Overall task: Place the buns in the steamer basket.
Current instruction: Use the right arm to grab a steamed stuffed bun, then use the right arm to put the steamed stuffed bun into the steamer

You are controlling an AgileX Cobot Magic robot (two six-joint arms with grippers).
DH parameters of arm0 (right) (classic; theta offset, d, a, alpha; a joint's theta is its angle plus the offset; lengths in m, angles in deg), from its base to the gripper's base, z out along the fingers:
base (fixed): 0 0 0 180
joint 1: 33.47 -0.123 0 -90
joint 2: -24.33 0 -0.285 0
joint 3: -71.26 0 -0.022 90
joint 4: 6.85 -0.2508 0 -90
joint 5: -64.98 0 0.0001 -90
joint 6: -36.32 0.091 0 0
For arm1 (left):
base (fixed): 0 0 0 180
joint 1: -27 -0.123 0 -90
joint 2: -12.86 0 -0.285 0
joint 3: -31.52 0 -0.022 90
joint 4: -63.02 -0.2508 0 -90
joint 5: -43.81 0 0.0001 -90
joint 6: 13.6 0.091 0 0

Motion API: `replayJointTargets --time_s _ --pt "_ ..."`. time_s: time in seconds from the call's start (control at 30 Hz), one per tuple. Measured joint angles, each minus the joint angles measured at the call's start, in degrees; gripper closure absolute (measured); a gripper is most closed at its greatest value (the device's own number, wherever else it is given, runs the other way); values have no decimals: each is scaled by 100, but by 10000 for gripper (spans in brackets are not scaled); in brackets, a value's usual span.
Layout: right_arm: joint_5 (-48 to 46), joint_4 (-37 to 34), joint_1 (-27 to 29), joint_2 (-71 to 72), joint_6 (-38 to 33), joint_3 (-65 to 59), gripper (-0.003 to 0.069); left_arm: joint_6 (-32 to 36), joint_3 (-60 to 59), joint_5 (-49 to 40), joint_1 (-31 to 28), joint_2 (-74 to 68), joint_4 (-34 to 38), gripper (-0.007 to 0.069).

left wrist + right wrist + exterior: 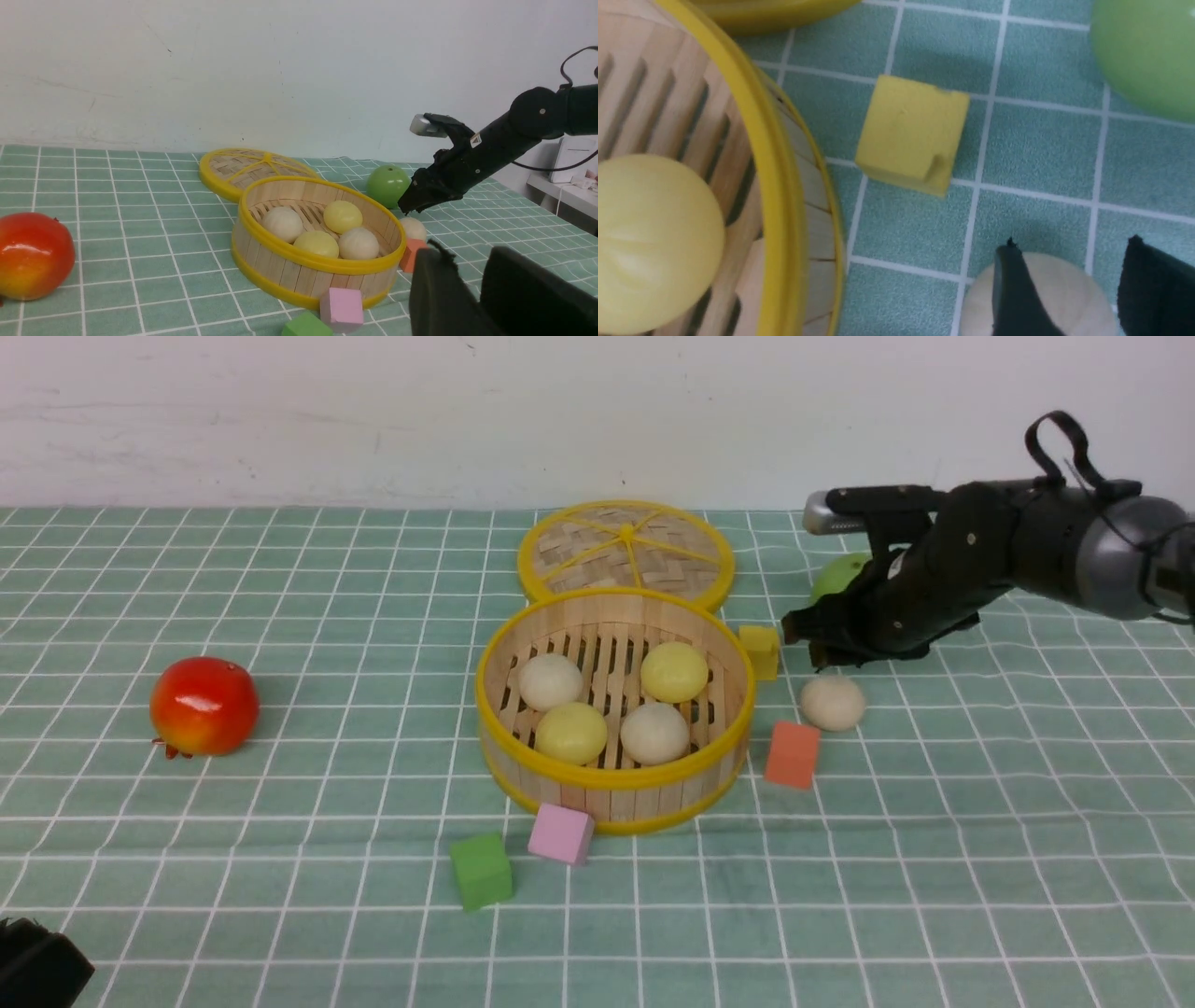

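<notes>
left end effector (469, 261) parked, right end effector (1071, 252) poised over the last off-white round bun (833, 702)

at the near left corner the left end effector sits low and clear of everything, its jaws slightly apart with nothing between them. a glossy red-orange round fruit (203, 706) lies alone on the green checked tabletop (280, 569), well apart from the work. a green foam cube (482, 870) and a pink foam cube (561, 833) crowd the near wall of the round bamboo steamer basket with yellow rims (607, 777). four round buns (654, 733), two off-white and two pale yellow, rest on its slatted floor, and the bare middle looks roomy enough for one more. the flat woven yellow-rimmed lid (625, 546) lies behind the far rim. right of the basket, a yellow foam cube (760, 651) and an orange foam cube (793, 755) flank the last bun. the right end effector hangs over it, jaws wide to either side of its top, not yet gripping. a carry leftward would have to rise over the rim. a shiny green apple (840, 574) sits just behind the arm.
</notes>
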Motion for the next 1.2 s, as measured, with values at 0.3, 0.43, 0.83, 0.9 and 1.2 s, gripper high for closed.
replayJointTargets --time_s 0.3,0.43,0.83,0.9,1.2 --pt "49 24 7 -176 0 0 346 0 0 0 0 0 0 470" --pt "39 31 7 -176 0 0 383 0 0 0 0 0 0 466" --pt "-295 -257 -169 667 -664 0 650 0 0 0 0 0 0 456" --pt "-170 -503 -331 876 -879 0 650 0 0 0 0 0 0 454" --pt "1235 -2052 -1363 609 -2455 13 649 0 0 0 0 0 0 442"
